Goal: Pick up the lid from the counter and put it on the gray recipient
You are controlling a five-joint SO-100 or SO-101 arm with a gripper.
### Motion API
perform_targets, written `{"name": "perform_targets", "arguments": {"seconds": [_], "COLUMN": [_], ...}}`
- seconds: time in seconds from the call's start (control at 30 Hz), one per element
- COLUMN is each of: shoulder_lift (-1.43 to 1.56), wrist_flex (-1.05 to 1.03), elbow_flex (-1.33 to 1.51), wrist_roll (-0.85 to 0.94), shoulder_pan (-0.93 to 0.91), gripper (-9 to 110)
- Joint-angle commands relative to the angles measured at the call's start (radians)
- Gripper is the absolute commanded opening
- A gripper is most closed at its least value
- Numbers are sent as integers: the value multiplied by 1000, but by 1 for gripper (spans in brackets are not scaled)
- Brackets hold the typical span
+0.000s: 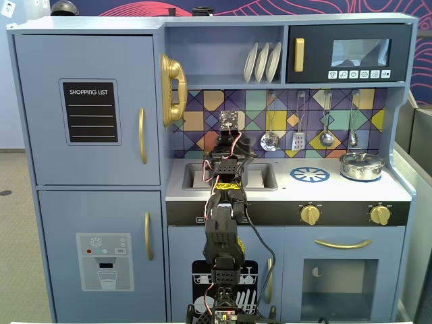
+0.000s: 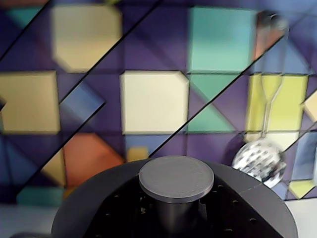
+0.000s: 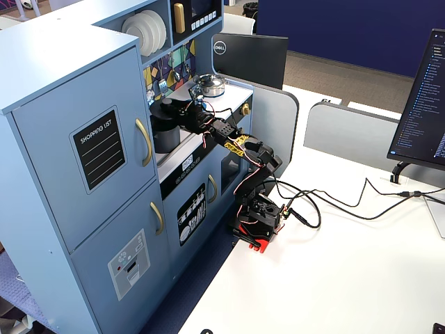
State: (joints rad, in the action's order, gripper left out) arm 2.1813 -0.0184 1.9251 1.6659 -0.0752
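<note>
The lid (image 2: 94,203) is a dark gray matte disc and fills the bottom of the wrist view, its flat round knob (image 2: 176,177) at the centre. My gripper (image 3: 183,111) reaches in from the right in a fixed view and is shut on the lid (image 3: 165,106) at its knob. It holds the lid level right over the gray recipient (image 3: 165,138), a dark gray pot standing in the sink. I cannot tell whether the lid touches the rim. In the front fixed view my arm (image 1: 226,229) hides the pot and most of the lid.
A shiny silver pot (image 1: 362,166) with its own lid sits on the right burner of the counter. Utensils hang on the tiled backsplash; a perforated skimmer (image 2: 260,158) is close on the right. The sink rim (image 1: 264,182) and the shelf with plates (image 1: 262,62) bound the space.
</note>
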Motion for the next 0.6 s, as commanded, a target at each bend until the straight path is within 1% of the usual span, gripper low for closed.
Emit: {"name": "perform_targets", "arguments": {"seconds": [0.0,0.23,0.57], "shoulder_lift": [71,80,34], "wrist_flex": [18,28,51], "elbow_flex": [12,60,51], "wrist_roll": [23,25,17], "shoulder_pan": [25,43,57], "gripper": [0,0,0]}}
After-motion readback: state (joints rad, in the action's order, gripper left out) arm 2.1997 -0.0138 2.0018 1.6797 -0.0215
